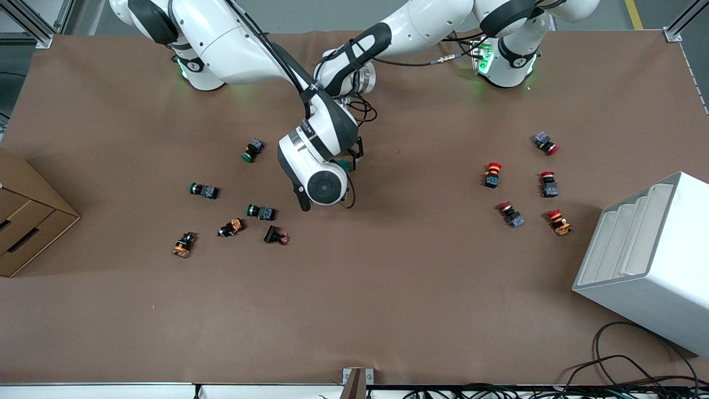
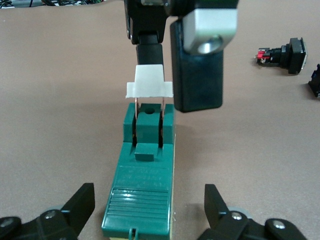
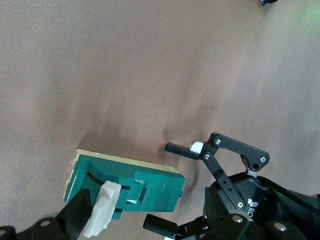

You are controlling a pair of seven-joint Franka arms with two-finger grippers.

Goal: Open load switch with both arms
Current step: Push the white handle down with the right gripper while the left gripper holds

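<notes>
I am seeing the load switch lying flat on the brown table near the middle, under both wrists, and I judge the opening as finished: its white lever is standing raised on its two copper blades. My right gripper is open and not holding that lever. My left gripper is hanging spread wide around the switch's green body, fingers apart from it, so the bracing looks undone.
</notes>
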